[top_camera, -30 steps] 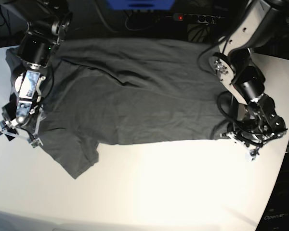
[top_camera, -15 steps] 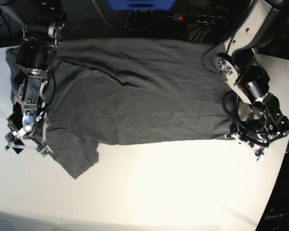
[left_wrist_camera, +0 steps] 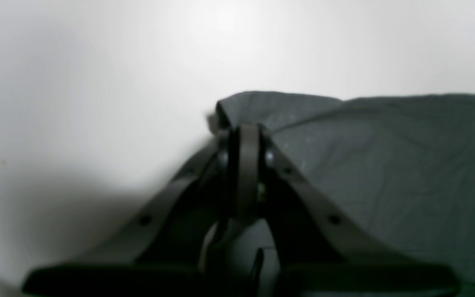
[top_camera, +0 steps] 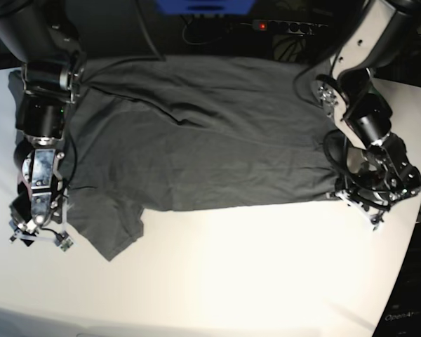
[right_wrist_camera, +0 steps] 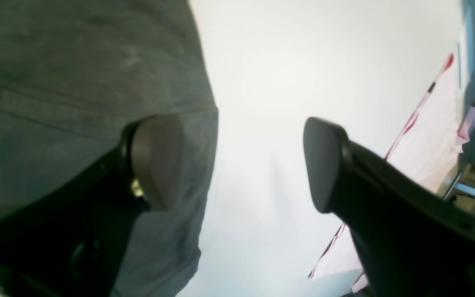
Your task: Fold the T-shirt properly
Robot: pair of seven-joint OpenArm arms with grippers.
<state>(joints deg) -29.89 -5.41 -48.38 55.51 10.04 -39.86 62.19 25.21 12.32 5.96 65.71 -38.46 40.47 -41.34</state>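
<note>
Right claw [top_camera: 38, 237] slid nearer — beside T-shirt [top_camera: 196, 140] sleeve.

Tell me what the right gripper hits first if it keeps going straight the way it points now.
Likely the white table. The right gripper is open and straddles the sleeve edge of the T-shirt: one finger is over cloth, the other over bare table. Depth is unclear, so cloth may meet that finger first.

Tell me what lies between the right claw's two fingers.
In the right wrist view, the right claw stands open: between its fingers lies the T-shirt sleeve's edge, then bare white table.
</note>
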